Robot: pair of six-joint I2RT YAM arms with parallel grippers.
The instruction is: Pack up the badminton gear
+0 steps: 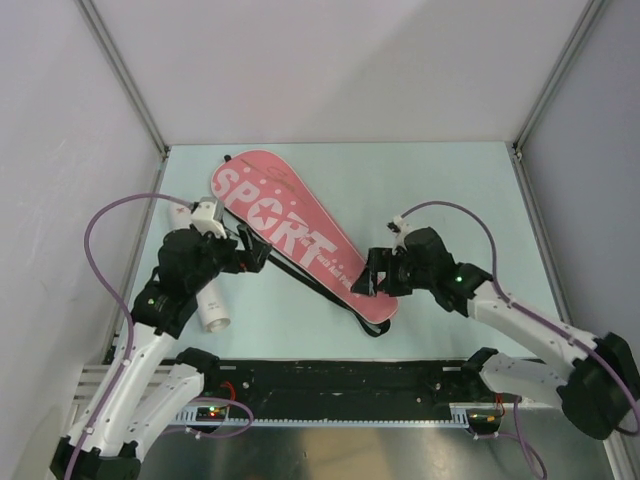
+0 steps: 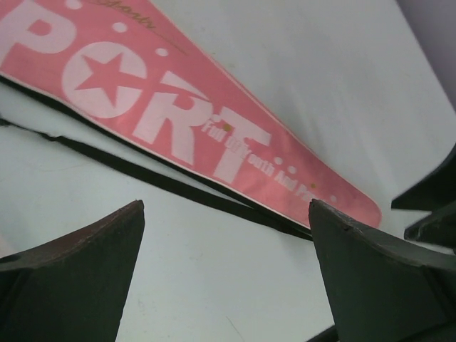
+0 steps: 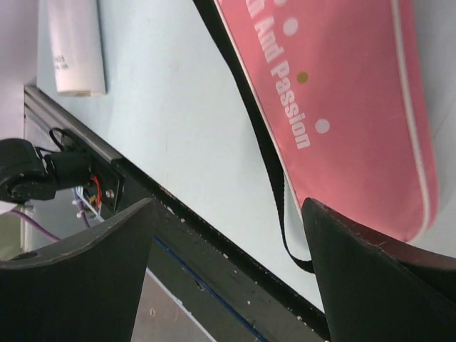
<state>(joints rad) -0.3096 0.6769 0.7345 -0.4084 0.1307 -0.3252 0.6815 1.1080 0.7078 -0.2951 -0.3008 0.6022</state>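
Your left gripper point(image 1: 254, 254) hangs with its jaws spread wide and empty, just beside the black strap point(image 2: 142, 171). The white tube point(image 1: 211, 303) lies on the tabletop point(image 1: 450, 190) under that arm. The pink "SPORT" bag point(image 1: 290, 228) lies slantwise mid-tabletop. Your right gripper point(image 1: 372, 276) stands wide open at the bag's narrow end, gripping nothing.

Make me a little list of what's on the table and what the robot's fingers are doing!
bag: pink, says SPORT, lying flat and slanted across the table
strap: black, running along the bag's near edge
tube: white, lying partly under the left arm, apart from the bag
left fingers: open, holding nothing, beside the bag's long edge
right fingers: open, holding nothing, at the bag's narrow end
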